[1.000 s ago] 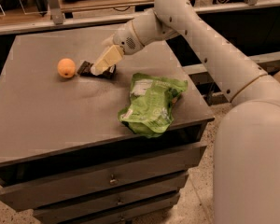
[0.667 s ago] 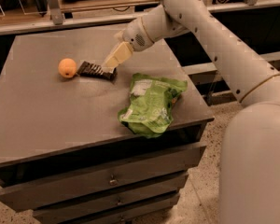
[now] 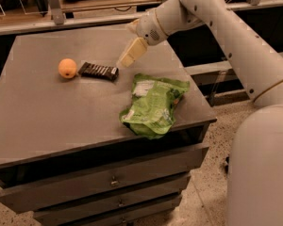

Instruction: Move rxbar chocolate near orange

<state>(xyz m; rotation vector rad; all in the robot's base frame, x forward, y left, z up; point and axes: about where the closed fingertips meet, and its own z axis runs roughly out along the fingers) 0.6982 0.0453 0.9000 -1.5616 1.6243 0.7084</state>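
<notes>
Pincer (image 3: 132, 53) lifted clear above rxbar chocolate (image 3: 98, 71) beside orange (image 3: 67, 68); open or closed unclear.

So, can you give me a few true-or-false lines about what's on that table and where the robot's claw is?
1. The bar lies close beside the orange. True.
2. The gripper is holding the bar. False: it is off to the bar's right, apart from it, and the bar lies flat on the table.
3. The green bag sits between the orange and the bar. False: it lies to the right of both, by the table's front edge.
4. There are drawers under the tabletop. True.
</notes>
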